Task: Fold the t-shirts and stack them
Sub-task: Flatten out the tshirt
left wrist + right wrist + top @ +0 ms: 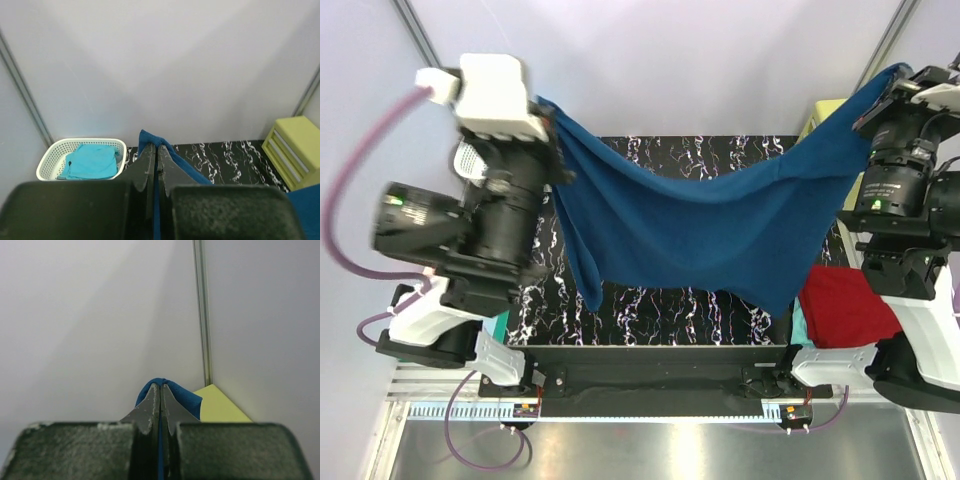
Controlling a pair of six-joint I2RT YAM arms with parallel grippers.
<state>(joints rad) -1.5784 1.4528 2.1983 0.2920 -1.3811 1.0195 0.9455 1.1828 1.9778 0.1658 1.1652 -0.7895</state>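
Note:
A navy blue t-shirt (700,225) hangs stretched in the air between both arms, sagging in the middle above the black marbled table (650,310). My left gripper (552,125) is shut on its upper left corner; the cloth (150,137) pokes out past the closed fingertips (148,155). At the top right my right gripper (880,95) is shut on the other corner, with blue fabric (182,397) bunched over the tips. A folded red t-shirt (840,305) lies at the table's right edge. A turquoise t-shirt (90,161) sits in a white basket (47,162).
A yellow drawer unit (295,150) stands at the table's far right corner. Grey walls close in behind and at both sides. A teal edge (800,325) shows under the red shirt. The arm bases sit along the near rail (650,375).

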